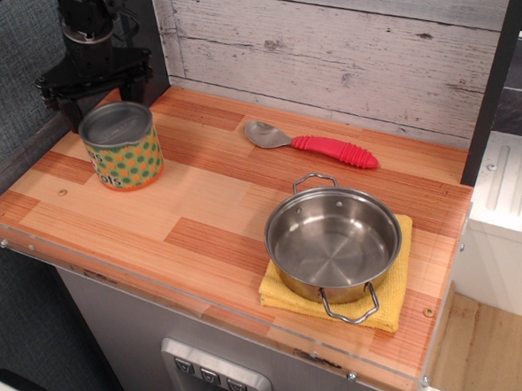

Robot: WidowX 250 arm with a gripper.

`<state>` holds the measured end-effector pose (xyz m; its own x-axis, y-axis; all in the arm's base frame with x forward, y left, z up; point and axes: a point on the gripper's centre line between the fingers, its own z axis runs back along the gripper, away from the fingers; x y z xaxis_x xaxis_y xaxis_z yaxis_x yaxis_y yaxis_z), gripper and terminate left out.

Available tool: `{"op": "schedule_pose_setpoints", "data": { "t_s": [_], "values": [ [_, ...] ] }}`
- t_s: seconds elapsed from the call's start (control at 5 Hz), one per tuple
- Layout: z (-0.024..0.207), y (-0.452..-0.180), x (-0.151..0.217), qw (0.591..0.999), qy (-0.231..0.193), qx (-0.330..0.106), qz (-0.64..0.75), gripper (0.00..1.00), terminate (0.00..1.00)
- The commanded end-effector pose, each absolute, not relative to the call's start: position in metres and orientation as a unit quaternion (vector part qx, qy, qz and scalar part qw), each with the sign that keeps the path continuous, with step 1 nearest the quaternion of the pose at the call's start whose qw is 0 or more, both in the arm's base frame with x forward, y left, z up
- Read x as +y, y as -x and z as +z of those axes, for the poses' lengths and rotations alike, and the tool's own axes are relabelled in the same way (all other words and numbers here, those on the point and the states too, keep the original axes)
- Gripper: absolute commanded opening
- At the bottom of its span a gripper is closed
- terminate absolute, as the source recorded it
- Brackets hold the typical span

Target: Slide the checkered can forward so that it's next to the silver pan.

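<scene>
Your black pincer (97,92) sits just behind the dotted, grey-lidded tin can (122,145); I can't tell its spread. The shiny round steel pan (333,242) is well apart.

Whitewashed plank wall (340,40) behind striped wooden counter (200,208); grey fabric panel (10,78) left.

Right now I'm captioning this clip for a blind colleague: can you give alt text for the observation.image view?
A dotted tin can stands at the back left of a wooden counter, with the robot's black tool right behind it. Far across the counter, a steel pan sits on a yellow cloth at the front right, and a red-handled spoon lies by the back wall.
</scene>
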<state>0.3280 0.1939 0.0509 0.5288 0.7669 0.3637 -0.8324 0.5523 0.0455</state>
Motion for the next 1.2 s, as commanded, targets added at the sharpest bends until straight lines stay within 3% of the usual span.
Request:
{"op": "schedule_pose_setpoints", "data": {
  "t_s": [0.0,1.0],
  "values": [
    [0.073,-0.318,0.18,0.873,-0.098,-0.18,0.443,1.0,0.0],
    [0.058,-0.286,0.122,0.906,-0.09,-0.154,0.383,1.0,0.0]
  ]
}}
